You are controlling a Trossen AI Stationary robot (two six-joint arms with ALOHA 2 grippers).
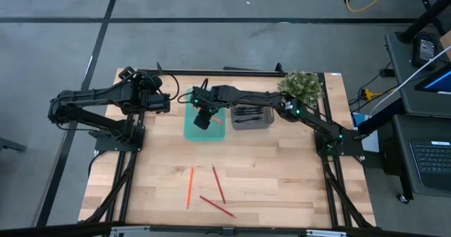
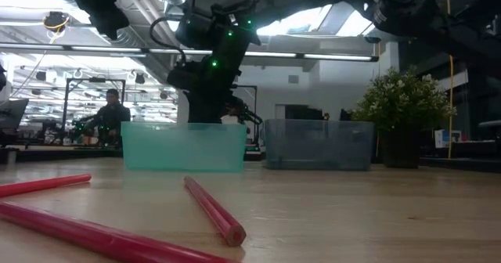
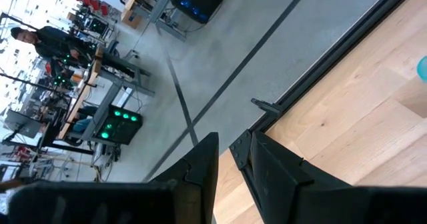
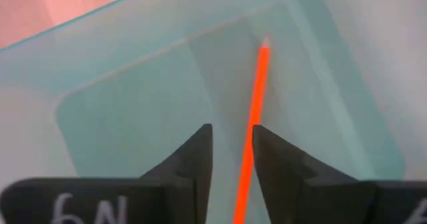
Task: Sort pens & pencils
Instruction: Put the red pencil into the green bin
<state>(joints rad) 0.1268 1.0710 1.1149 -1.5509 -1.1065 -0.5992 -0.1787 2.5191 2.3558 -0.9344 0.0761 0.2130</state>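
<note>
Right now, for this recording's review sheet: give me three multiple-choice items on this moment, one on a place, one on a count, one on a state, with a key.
1. Where is the right end effector?
A. Over the teal bin
B. Over the grey bin
C. Over the plant

2. How many pencils lie on the bare table?
A. One
B. Three
C. Six

3. What is the state of the orange pencil at the right end effector?
A. Lying on the table
B. Between the fingers, over the teal bin's floor
C. Lying in the grey bin

Key: 1 A, the high view shows it above the teal bin. 2 B, three show in the high view. 3 B, the right wrist view shows it.
</note>
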